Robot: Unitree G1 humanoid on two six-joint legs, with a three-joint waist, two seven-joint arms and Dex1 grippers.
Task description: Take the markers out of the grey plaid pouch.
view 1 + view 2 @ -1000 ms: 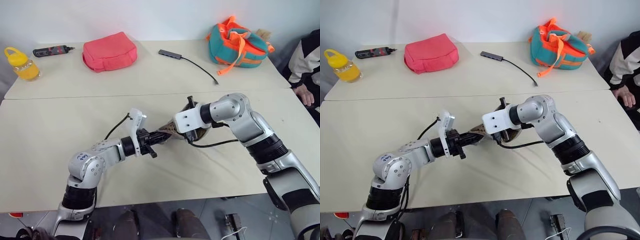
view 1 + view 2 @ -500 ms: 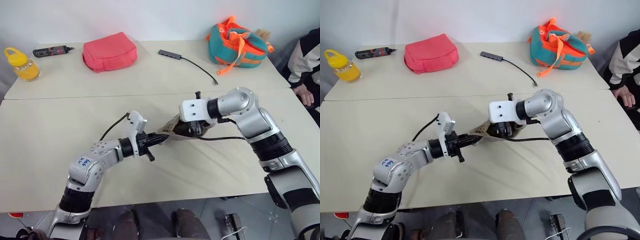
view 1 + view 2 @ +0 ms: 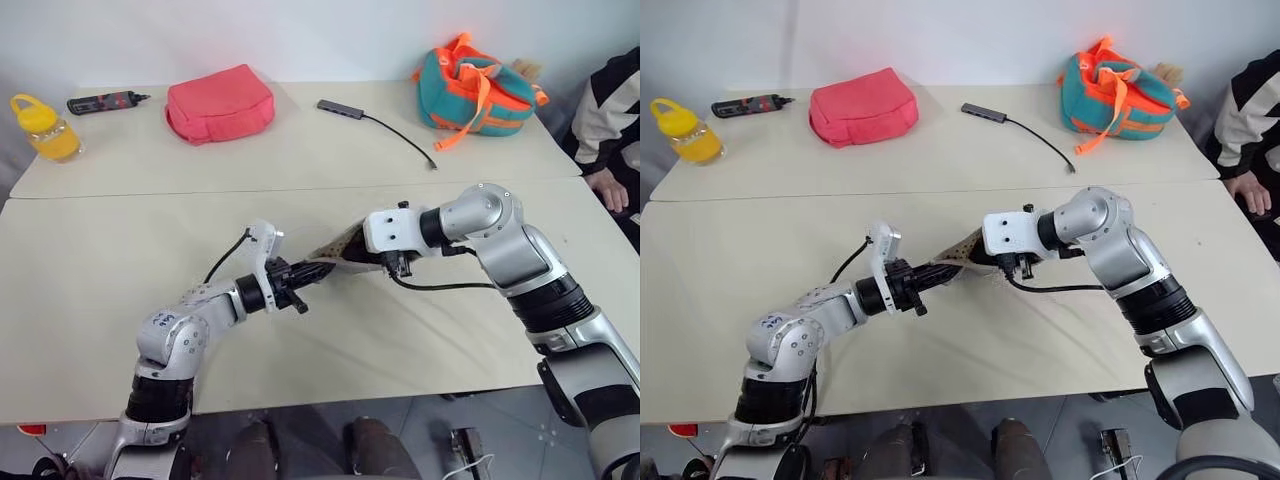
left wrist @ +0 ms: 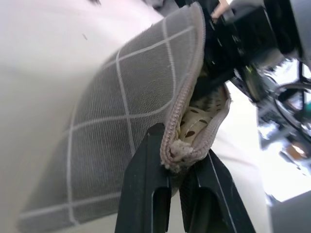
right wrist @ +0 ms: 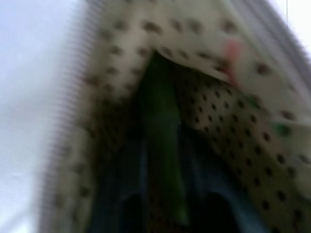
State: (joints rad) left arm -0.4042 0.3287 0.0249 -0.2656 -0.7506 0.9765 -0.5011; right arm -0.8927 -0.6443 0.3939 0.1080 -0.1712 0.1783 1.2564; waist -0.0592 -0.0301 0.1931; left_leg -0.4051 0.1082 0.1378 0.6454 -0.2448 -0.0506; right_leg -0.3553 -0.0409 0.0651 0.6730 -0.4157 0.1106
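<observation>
My left claw [image 4: 177, 167] clamped on grey plaid pouch [image 4: 126, 121] zipper edge, lifted off surface [image 3: 120, 260]. Right claw inside pouch mouth, w/ green marker [image 5: 163, 141] between fingers; grip state can't tell.

Both arms reach toward each other over the table. The left end effector [image 4: 176, 179] points nearly level, its fingers [image 4: 146, 184] clamped together. The right end effector [image 3: 385, 262] angles downward, wrist bent inward.
</observation>
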